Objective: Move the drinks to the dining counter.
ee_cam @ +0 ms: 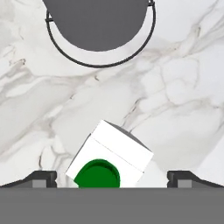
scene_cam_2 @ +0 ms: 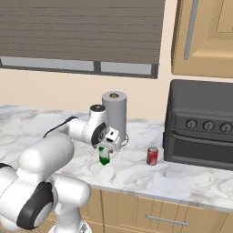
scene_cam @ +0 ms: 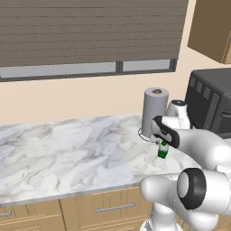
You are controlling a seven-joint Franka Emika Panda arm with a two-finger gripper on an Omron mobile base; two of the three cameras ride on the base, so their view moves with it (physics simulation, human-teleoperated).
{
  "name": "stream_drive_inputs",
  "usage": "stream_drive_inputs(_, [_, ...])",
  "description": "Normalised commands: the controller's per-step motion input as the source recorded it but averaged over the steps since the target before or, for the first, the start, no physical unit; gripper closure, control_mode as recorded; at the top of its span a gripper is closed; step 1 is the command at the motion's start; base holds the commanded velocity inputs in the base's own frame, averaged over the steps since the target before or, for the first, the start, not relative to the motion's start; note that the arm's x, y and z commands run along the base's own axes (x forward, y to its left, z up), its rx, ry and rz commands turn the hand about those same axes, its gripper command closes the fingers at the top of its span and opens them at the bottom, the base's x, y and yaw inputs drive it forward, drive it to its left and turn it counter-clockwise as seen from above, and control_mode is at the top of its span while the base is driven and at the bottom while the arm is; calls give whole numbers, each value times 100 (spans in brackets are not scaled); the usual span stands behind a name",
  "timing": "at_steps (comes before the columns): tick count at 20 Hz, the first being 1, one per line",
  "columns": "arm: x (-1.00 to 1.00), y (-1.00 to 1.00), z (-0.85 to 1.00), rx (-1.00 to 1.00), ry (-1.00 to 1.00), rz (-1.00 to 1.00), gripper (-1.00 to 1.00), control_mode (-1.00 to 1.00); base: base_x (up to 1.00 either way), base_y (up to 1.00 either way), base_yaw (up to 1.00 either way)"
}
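Note:
A small green-and-white carton (scene_cam: 163,152) (scene_cam_2: 104,157) stands upright on the wall-backed marble worktop (scene_cam: 67,149). My gripper (scene_cam: 162,143) (scene_cam_2: 106,148) hangs open just above it, pointing down. In the hand view the carton (ee_cam: 109,159), with its round green cap, lies between the two dark fingertips (ee_cam: 41,178), which stand wide apart and clear of it, the gripper (ee_cam: 111,178) centred over it. A red soda can (scene_cam_2: 152,156) stands to the carton's right, near the dark oven. The dining counter is out of view.
A grey paper towel roll (scene_cam: 154,110) (scene_cam_2: 114,111) (ee_cam: 96,22) on a wire ring stands just behind the carton. A dark countertop oven (scene_cam: 212,106) (scene_cam_2: 202,123) sits at the right. Bare marble stretches to the left, and wood cabinets hang at the upper right.

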Motion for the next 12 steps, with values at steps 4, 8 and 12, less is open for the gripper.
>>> stream_drive_inputs(4, [0,0,-33,0,0,0,-100,-100,0,0,0])
stream_drive_inputs(8, [0,0,-8,0,0,0,-100,-100,0,0,0])
stream_drive_inputs(12, [0,0,0,0,0,0,100,-100,0,0,0])
